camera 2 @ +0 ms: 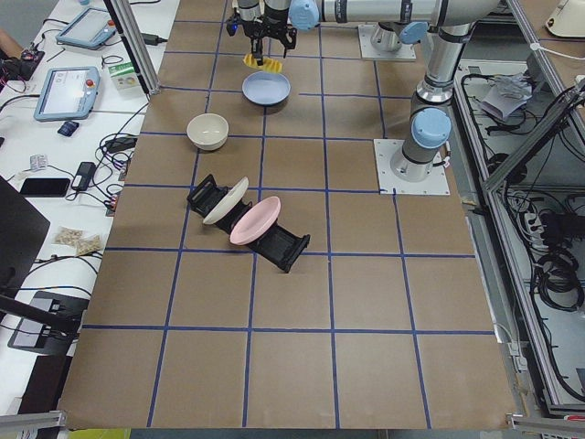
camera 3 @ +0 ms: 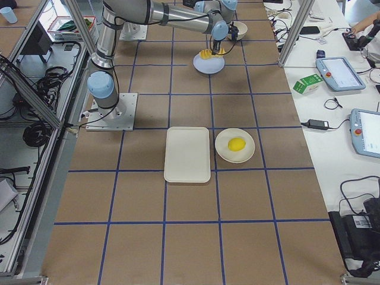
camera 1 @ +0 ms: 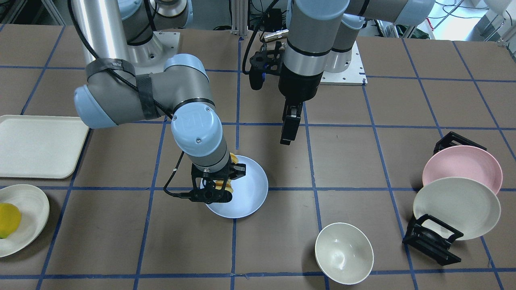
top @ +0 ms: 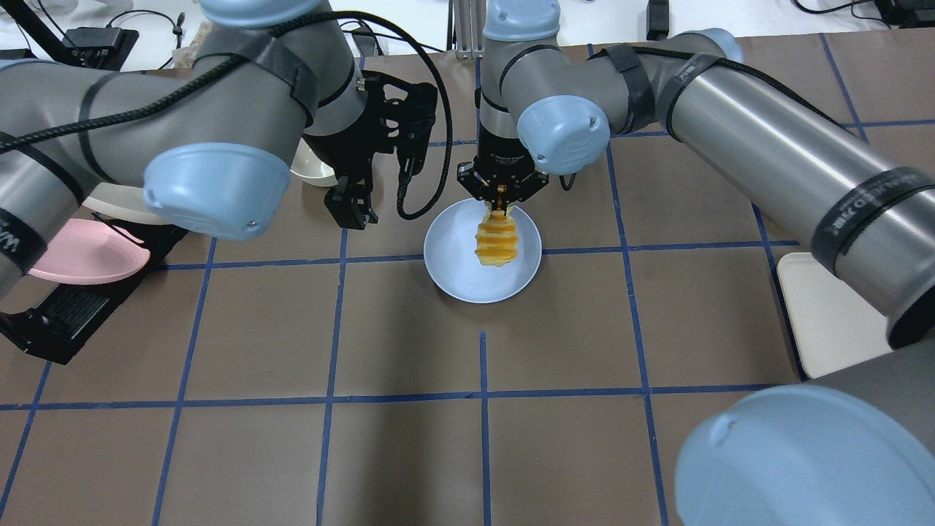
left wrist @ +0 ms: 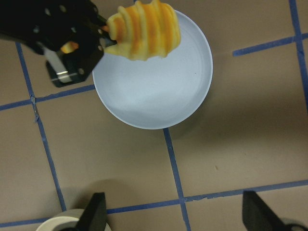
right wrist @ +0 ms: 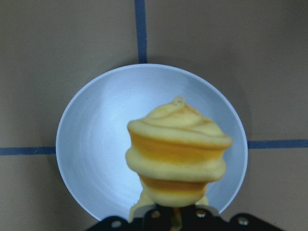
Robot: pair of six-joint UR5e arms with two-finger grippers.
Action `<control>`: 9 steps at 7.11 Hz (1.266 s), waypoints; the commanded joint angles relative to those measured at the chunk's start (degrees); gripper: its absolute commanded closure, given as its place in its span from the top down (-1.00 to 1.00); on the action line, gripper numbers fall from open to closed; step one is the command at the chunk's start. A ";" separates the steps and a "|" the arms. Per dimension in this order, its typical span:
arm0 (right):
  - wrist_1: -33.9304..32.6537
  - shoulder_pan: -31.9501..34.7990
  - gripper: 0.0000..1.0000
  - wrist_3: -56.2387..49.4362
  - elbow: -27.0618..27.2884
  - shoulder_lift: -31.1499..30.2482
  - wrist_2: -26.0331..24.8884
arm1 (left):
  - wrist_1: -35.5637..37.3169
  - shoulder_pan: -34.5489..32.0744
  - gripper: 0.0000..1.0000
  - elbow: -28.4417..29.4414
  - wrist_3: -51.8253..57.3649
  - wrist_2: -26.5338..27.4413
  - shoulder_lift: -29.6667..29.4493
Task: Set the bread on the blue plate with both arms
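Note:
The bread (top: 497, 241), a ridged orange-yellow loaf, is held level in my right gripper (top: 499, 206), which is shut around its middle. It hangs just above the blue plate (top: 456, 270) and seems clear of it in the exterior left view (camera 2: 260, 62). The right wrist view shows the bread (right wrist: 178, 149) over the plate (right wrist: 96, 144). My left gripper (top: 350, 212) is open and empty, beside the plate and apart from it. Its wrist view shows the bread (left wrist: 144, 31), the plate (left wrist: 154, 91) and its spread fingers (left wrist: 96, 209).
A black rack (camera 1: 431, 237) holds a pink plate (camera 1: 463, 167) and a cream plate (camera 1: 457, 207). A cream bowl (camera 1: 343, 251) stands near it. On the other side lie a cream tray (camera 1: 36, 145) and a cream plate (camera 1: 30, 209) with a yellow fruit (camera 1: 8, 219).

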 commanded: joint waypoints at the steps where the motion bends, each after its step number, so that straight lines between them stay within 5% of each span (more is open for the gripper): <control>1: -0.01 1.09 -1.00 1.01 0.09 2.35 0.04 | -6.88 0.66 1.00 0.84 -5.59 0.12 3.19; 4: -1.94 3.11 -0.99 1.10 0.18 5.25 1.10 | -6.92 4.60 1.00 -0.02 -25.61 1.17 6.54; 6: -1.85 3.11 -0.48 1.19 1.23 5.44 1.18 | -6.83 6.37 1.00 0.75 -48.71 1.18 7.43; 7: -2.03 3.11 0.42 1.02 1.24 5.52 1.10 | -5.44 6.73 1.00 1.28 -59.04 0.40 7.17; 8: -2.12 3.11 0.87 0.93 0.98 5.35 1.01 | -0.12 7.86 1.00 0.85 -62.36 0.39 6.64; 9: -2.12 2.94 0.98 1.19 0.89 4.91 0.31 | 1.42 10.31 1.00 0.50 -63.18 0.47 6.46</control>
